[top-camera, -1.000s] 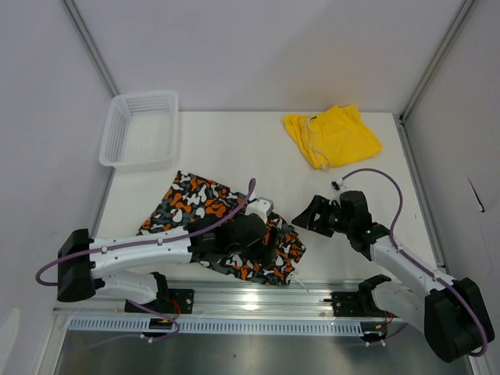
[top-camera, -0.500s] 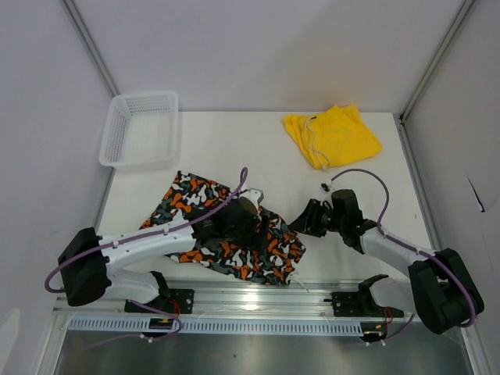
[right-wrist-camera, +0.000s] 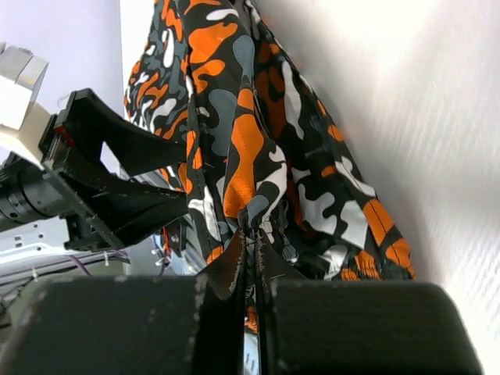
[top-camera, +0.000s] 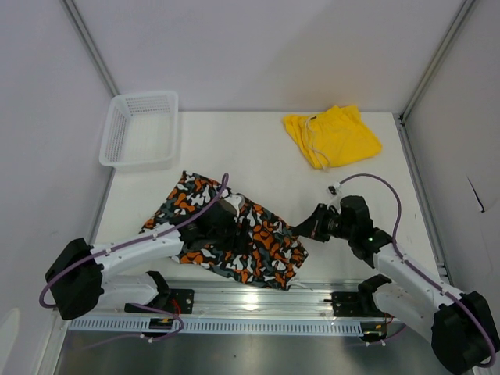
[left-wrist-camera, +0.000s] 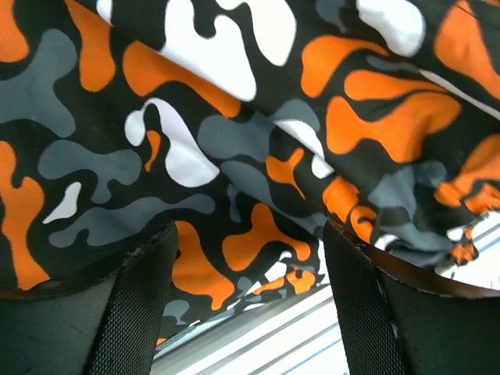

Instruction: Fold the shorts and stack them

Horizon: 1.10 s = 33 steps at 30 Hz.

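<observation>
The patterned shorts [top-camera: 246,238] lie rumpled near the table's front edge, between both arms. My right gripper [top-camera: 307,229] is at their right edge. In the right wrist view it [right-wrist-camera: 255,236] is shut on a bunched fold of the patterned shorts [right-wrist-camera: 250,133]. My left gripper [top-camera: 223,221] hovers low over the shorts' middle. In the left wrist view its jaws [left-wrist-camera: 250,301] stand wide apart, with the patterned shorts [left-wrist-camera: 234,125] just beyond them and nothing pinched. The yellow shorts [top-camera: 332,134] lie folded at the back right, away from both grippers.
A white mesh basket [top-camera: 141,129] stands at the back left corner. The metal rail [top-camera: 258,301] runs along the near edge, right below the patterned shorts. The left arm's black wrist [right-wrist-camera: 101,180] shows beside the fabric in the right wrist view.
My right gripper has closed on the right edge of the patterned shorts. My left gripper slid left and back across them, and the fabric now lies more spread out.
</observation>
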Each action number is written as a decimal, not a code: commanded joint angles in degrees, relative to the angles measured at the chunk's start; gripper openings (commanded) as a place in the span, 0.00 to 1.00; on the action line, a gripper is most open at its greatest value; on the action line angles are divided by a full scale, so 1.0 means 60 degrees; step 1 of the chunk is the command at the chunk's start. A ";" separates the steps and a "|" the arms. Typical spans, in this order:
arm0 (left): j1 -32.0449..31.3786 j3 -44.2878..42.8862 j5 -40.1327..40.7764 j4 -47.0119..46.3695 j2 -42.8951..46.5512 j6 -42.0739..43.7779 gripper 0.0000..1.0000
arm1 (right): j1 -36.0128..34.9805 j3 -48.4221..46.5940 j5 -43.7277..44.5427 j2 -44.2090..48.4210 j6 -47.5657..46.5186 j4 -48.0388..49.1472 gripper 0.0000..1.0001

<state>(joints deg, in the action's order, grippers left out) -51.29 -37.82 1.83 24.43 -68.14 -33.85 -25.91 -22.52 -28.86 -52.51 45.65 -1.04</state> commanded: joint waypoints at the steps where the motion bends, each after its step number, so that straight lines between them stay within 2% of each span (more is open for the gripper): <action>1: 0.0037 0.0151 -0.0641 -0.0350 0.0428 0.0426 0.77 | -0.0105 -0.0114 0.0181 0.0313 0.0506 -0.1188 0.00; 4: 0.0037 0.0517 -0.0627 -0.0409 0.0735 0.0368 0.77 | -0.0558 -0.0026 0.0575 0.0576 0.0712 -0.1642 0.00; 13: 0.0096 0.0635 0.0369 -0.0218 0.0327 0.0075 0.77 | -0.2944 0.0399 0.3956 0.1413 0.1796 -0.3180 0.00; 19: 0.0154 0.0503 0.0457 -0.0233 0.0106 0.0148 0.77 | -0.3181 0.0766 0.5245 0.1428 0.1928 -0.3839 0.00; 25: 0.0374 0.0576 0.0502 -0.0247 -0.0069 0.0279 0.77 | -0.3225 0.0766 0.5879 0.1004 0.1622 -0.4148 0.00; 29: 0.0447 0.0635 0.0443 -0.0336 -0.0098 0.0279 0.77 | -0.3415 0.0722 0.5880 0.0754 0.1401 -0.3987 0.09; 33: 0.0462 0.0679 0.0428 -0.0379 -0.0157 0.0294 0.77 | -0.3650 0.0663 0.5675 0.0914 0.1372 -0.3914 0.22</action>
<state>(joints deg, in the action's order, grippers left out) -49.19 -33.74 3.88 23.42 -68.73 -32.95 -46.92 -18.00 3.99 -47.57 55.07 -23.70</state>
